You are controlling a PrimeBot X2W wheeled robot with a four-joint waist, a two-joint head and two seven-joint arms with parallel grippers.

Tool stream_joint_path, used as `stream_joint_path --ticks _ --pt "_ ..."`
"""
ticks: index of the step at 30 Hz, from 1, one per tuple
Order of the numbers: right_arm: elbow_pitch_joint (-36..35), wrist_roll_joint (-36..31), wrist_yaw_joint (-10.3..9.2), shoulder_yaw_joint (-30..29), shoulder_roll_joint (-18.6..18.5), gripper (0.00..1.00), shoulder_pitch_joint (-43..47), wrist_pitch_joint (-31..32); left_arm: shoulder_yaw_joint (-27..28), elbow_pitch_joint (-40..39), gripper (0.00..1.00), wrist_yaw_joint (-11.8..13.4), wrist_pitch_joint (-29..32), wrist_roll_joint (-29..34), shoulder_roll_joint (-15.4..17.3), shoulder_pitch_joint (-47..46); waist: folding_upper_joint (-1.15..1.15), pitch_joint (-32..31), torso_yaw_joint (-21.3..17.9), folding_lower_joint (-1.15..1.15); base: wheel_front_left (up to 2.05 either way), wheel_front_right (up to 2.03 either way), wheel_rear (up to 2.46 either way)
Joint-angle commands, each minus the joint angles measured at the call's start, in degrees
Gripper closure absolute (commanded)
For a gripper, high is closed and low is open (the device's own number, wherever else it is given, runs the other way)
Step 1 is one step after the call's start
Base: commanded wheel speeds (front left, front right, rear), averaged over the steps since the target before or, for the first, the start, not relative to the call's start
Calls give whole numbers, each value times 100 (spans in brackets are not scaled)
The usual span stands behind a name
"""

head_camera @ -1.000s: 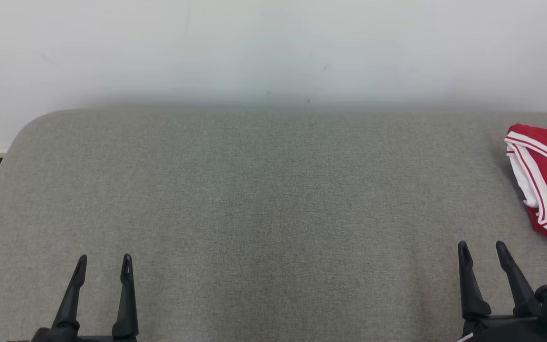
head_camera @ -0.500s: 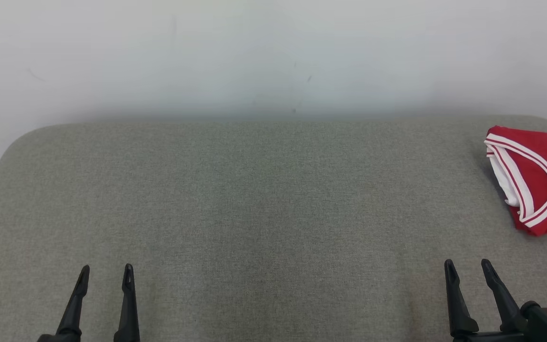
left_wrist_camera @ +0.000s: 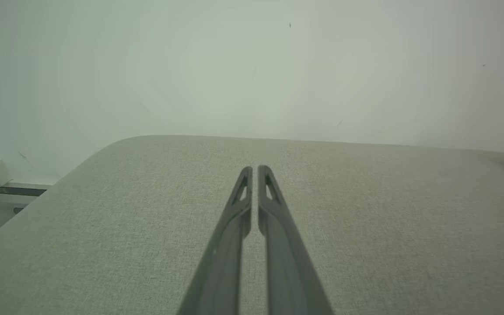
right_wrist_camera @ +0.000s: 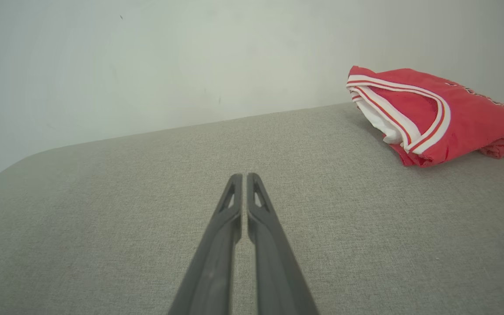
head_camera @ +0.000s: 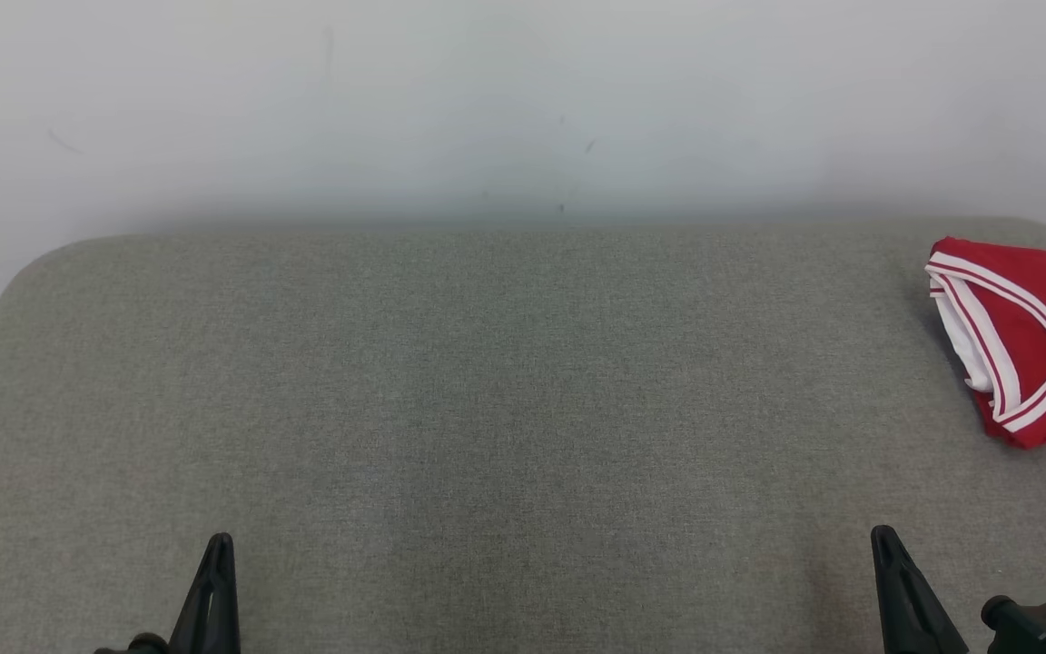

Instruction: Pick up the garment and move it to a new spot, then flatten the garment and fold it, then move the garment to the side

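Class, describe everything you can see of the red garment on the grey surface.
The garment is a red jersey-like top with white-and-red striped trim around an opening and a white inside. The cloth looks thin and smooth. It lies folded in a loose, slightly rumpled bundle at the far right of the grey surface, close to the wall. The picture edge cuts it off; nothing else touches the visible part.

Soft even light, faint shadows (wall slightly hazy), wrist views bowed at edges

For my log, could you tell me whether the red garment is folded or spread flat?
Folded: the garment lies as a compact, layered bundle, its trimmed edges stacked.
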Motion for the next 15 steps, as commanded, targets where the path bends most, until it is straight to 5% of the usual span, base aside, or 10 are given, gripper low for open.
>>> stream_joint_path --ticks 1,15 --pt "-34 207 0 -2 0 100 -40 17 31 0 100 -2 63 -202 1 -56 0 -1 -1 0 0 0 0" --pt "194 1700 -2 -52 -21 100 -300 208 120 153 100 -21 449 -1731 -32 -236 0 -6 -12 0 0 0 0"
